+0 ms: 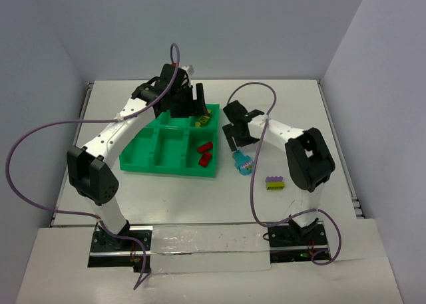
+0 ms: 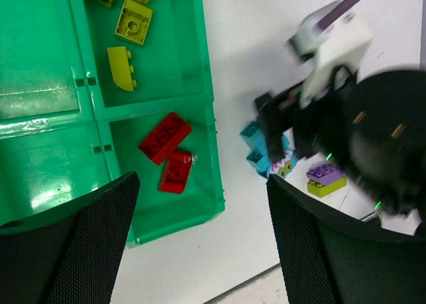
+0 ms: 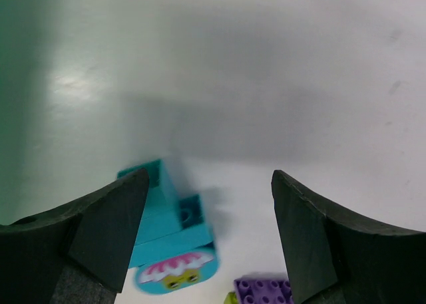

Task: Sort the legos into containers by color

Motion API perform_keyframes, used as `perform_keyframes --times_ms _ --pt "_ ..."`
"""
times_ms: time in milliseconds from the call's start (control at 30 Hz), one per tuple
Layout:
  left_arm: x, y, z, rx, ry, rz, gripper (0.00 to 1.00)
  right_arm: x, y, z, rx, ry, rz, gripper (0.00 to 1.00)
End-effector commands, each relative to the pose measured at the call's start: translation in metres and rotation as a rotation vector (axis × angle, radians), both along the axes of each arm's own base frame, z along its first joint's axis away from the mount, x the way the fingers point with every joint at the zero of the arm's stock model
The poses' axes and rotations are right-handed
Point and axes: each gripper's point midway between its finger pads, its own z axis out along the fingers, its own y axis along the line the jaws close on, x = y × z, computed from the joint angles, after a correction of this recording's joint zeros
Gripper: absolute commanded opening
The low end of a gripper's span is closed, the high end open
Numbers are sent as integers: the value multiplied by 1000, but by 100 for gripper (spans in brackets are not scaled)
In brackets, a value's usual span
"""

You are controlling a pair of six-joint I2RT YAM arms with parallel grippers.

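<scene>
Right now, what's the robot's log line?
left gripper open over tray | right gripper open over blue bricks | in tray: red bricks, yellow bricks | on table: purple brick

Bright, even overhead light — soft shadows on table (image 1: pixel 200 204). Glare on tray (image 2: pixel 40 104) floor. Right arm (image 2: pixel 373 144) motion-blurred; right wrist pic soft, cyan brick (image 3: pixel 163 227) smeared.

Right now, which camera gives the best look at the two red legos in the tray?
The left wrist view: the two red legos lie large and sharp, side by side in a corner compartment of the green tray. The top external view shows them tiny. The right wrist view misses them.
</scene>
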Motion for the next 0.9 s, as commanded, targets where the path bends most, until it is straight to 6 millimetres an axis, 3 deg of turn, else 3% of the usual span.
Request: perform_keyframes --times_ms 0,67,300,600,867 --pt "-2 -1 20 -43 -46 2 85 12 -25 0 106 6 -165 81" --pt "-3 -2 20 -49 -45 -4 85 10 -17 14 154 -18 -113 80" --pt "-3 -3 20 -55 -44 -5 85 -5 3 26 256 0 -29 81" --pt "-7 1 20 -51 -47 -1 85 -12 5 6 237 86 -120 80" --pt "-7 1 23 -60 -53 -1 85 -18 15 -14 257 121 -170 68"
